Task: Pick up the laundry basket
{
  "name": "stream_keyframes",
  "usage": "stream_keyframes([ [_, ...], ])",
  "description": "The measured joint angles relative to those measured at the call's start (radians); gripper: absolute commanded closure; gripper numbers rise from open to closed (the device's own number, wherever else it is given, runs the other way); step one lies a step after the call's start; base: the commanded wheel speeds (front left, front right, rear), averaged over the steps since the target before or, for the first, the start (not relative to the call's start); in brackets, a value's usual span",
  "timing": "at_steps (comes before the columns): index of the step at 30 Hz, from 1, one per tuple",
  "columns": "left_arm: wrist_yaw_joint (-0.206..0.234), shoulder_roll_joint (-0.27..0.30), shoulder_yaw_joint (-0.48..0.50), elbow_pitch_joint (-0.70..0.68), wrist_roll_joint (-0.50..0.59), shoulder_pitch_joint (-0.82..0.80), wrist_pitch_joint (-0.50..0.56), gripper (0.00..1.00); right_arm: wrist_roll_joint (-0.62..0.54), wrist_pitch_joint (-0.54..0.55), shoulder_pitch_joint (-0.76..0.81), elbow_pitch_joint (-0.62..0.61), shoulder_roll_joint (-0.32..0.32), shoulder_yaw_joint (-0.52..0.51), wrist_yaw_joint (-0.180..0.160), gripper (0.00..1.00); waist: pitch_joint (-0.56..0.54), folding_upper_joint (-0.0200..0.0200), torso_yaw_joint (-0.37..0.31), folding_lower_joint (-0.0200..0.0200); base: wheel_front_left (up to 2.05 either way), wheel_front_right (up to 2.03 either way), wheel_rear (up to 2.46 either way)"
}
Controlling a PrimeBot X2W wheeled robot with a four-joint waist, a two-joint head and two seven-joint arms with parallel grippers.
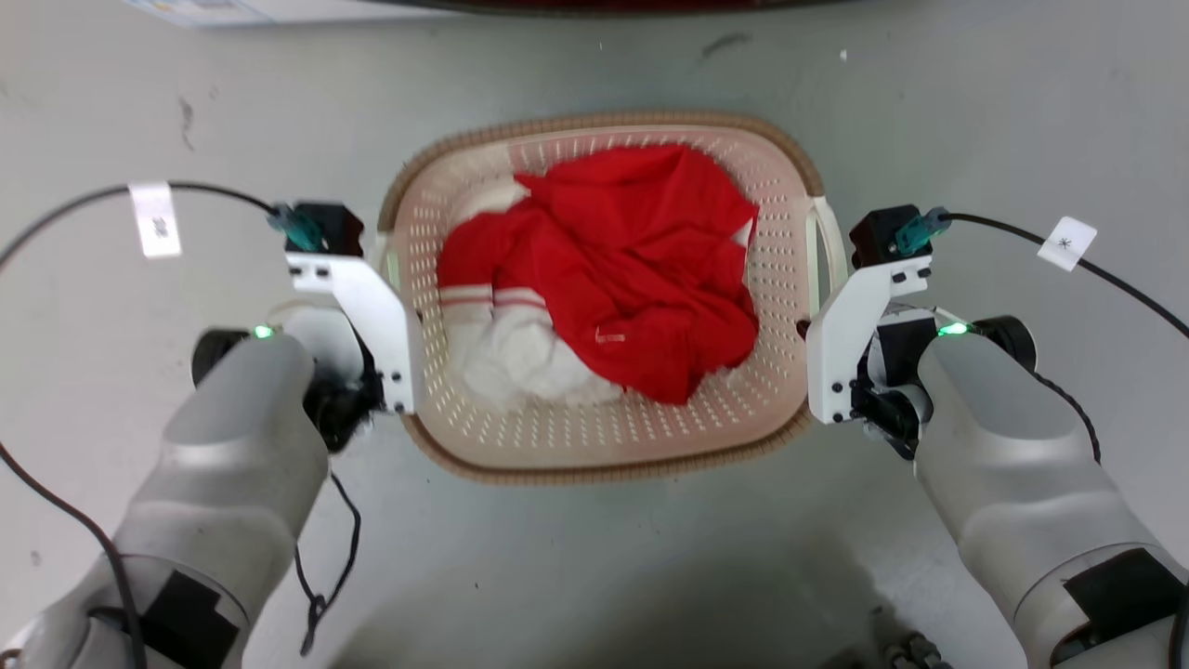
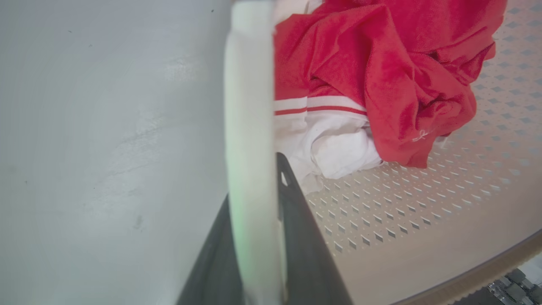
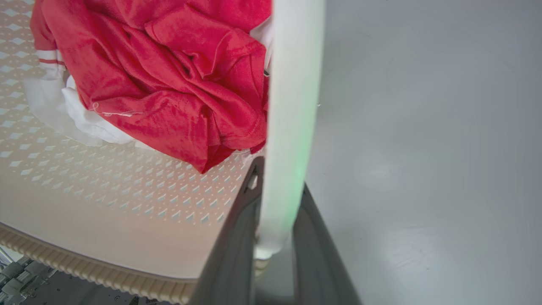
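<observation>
The laundry basket (image 1: 594, 432) is found on the grey floor (image 1: 557, 576), directly between the two grippers, with its long sides running from one to the other. It is judged to be a light, fairly stiff plastic shell. Its perforated wall is likely to flex a little under load, and its smooth surface is likely to be slippery. Little weight is added by the loose red garment (image 1: 641, 269) and the white garment (image 1: 520, 362) heaped inside, though they could shift if the basket is tipped. The two white side handles are judged the right places to take hold, and an even lift on both would be needed to keep it level.

The left gripper (image 2: 254, 186) is closed on the left handle (image 2: 250, 106), whose pale bar is pinched between the dark fingers (image 2: 296, 237). The basket's interior lies just beyond the inner finger and bare floor beyond the outer one.

The right gripper (image 3: 279, 176) is likewise clamped on the right handle (image 3: 296, 84), with the clothes just past its inner finger and floor outside.
</observation>
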Motion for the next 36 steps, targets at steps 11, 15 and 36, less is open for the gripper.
stream_keyframes([
  [11, 0.002, -0.047, -0.047, 0.02, -0.073, 0.066, 0.048, 1.0, 0.009, 0.092, 0.066, 0.021, -0.01, -0.003, 0.0, 1.0, -0.154, 0.0, 0.022, 0.0, 0.0, 0.0, 0.0],
  [15, 0.003, -0.063, -0.07, 0.023, -0.096, 0.1, 0.068, 1.0, 0.011, 0.132, 0.102, 0.022, -0.015, -0.008, 0.0, 1.0, -0.227, 0.0, 0.032, -0.0001, 0.0, 0.0, 0.0],
  [36, 0.003, -0.065, -0.154, 0.012, -0.225, 0.221, 0.272, 1.0, 0.025, 0.422, 0.235, 0.024, -0.021, -0.038, 0.0, 1.0, -0.612, 0.0, 0.069, -0.0003, 0.0, 0.0, 0.0],
])
